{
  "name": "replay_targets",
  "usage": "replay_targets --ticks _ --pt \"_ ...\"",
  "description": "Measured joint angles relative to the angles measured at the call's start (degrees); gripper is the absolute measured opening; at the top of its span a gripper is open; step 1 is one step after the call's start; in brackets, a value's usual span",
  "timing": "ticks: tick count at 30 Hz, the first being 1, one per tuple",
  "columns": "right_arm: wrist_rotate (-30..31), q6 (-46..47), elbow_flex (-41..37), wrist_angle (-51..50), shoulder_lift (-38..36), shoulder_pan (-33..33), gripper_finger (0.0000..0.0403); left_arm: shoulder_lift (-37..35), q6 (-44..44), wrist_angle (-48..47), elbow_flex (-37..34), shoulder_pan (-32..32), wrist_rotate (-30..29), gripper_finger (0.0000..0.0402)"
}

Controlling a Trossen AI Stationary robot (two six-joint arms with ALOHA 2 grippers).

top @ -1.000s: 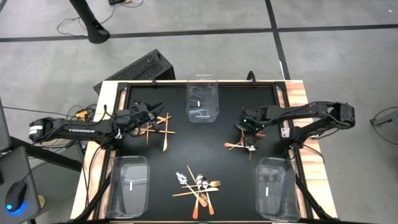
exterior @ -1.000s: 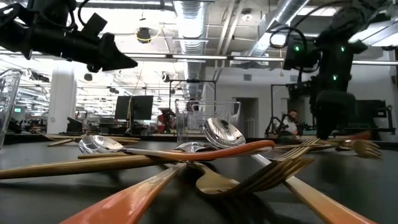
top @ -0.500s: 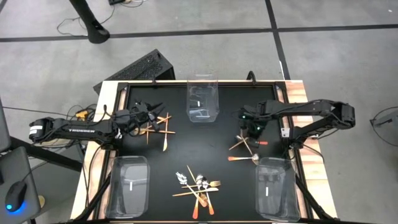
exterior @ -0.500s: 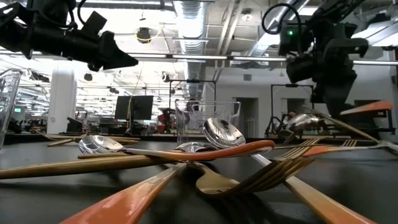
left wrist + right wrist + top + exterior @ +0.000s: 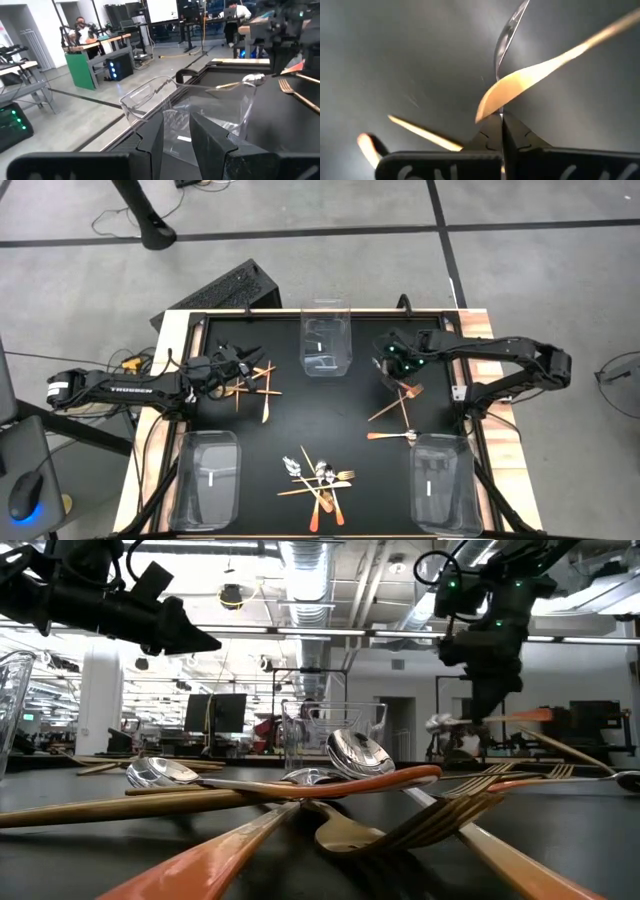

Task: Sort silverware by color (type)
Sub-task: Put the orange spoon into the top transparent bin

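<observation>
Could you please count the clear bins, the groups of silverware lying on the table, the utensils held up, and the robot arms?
Clear bins: 3
Silverware groups on the table: 3
Spoon held by the right gripper: 1
Robot arms: 2
Total: 9

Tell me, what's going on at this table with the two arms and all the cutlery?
Two robot arms are sorting silverware into clear bins. The right tool is shut on a spoon with an orange handle and holds it in the air above the black table, between the far bin and a few utensils lying on the right. The left tool hangs over another small pile on the left. A third heap lies at the near edge, unsorted.
</observation>
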Motion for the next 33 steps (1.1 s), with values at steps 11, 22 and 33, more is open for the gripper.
replay_targets --ticks 11,22,33 --pt "-15.9 0.5 0.0 13.6 0.0 -1.3 0.0007 0.0 -0.8 -5.4 0.0 0.0 -1.0 0.0087" --pt "-1.2 6.3 0.1 66.5 8.6 -1.6 0.0007 0.0 -4.0 -6.2 0.0 0.0 -2.4 0.0087" --pt "1.7 17.4 0.7 80.8 22.8 -3.9 0.0032 0.0 -14.7 -13.1 0.0 -0.1 -5.5 0.0087"
